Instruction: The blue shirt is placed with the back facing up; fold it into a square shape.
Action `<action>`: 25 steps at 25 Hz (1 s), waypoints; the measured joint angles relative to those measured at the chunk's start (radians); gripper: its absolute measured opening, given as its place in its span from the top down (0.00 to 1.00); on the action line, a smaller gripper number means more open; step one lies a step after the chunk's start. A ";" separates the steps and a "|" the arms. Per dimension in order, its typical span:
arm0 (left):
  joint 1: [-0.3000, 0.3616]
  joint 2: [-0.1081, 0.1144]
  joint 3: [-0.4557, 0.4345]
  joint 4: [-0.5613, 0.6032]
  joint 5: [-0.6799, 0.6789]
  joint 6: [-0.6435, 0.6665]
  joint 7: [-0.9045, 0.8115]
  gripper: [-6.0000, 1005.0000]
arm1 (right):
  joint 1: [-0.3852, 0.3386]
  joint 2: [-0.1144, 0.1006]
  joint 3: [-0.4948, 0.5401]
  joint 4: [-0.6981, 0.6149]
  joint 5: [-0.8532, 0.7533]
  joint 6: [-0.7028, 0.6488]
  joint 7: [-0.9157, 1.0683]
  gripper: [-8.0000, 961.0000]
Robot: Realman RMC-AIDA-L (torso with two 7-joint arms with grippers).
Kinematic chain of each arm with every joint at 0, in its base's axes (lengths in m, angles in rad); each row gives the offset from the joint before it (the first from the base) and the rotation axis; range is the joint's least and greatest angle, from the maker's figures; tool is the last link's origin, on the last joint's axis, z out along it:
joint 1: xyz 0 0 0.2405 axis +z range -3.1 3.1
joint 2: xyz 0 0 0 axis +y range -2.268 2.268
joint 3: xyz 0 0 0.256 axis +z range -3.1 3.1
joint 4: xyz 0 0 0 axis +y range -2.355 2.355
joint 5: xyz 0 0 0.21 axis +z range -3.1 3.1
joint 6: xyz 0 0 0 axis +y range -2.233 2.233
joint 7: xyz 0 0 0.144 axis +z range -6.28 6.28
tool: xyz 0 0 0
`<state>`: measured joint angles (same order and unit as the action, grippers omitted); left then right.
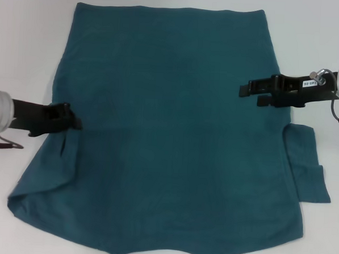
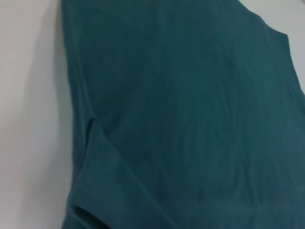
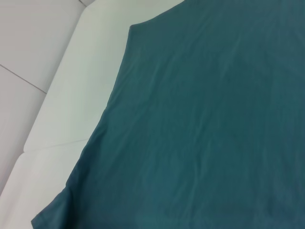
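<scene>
Over each side edge of the limp, dark teal shirt [image 1: 175,127], the left gripper [image 1: 73,119] and right gripper [image 1: 246,89] are hovering, the left shut, the right open, hems likeliest holds.

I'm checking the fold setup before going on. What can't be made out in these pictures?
- Shirt front: face down, hidden.
- Left gripper and right gripper: neither wrist view shows their jaws.
</scene>
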<state>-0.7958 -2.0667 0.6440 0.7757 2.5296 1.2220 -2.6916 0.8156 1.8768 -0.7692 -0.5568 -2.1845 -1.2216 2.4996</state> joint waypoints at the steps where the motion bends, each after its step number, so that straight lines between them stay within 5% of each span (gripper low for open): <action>1: -0.005 0.000 0.001 -0.007 0.000 -0.005 0.000 0.99 | 0.000 0.000 0.000 0.000 0.000 0.000 0.000 0.25; 12: -0.029 -0.006 0.190 0.018 0.009 -0.066 0.100 0.99 | -0.003 0.001 0.002 0.000 -0.001 -0.001 -0.001 0.25; 18: 0.004 -0.049 0.338 0.075 0.013 -0.158 0.237 0.99 | -0.007 0.001 0.005 0.000 -0.001 -0.001 -0.002 0.25; 25: 0.009 -0.066 0.402 0.075 0.046 -0.208 0.267 0.99 | -0.011 0.001 0.005 0.000 -0.002 0.001 -0.002 0.25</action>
<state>-0.7870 -2.1323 1.0458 0.8505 2.5755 1.0137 -2.4245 0.8046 1.8775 -0.7639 -0.5568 -2.1863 -1.2210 2.4973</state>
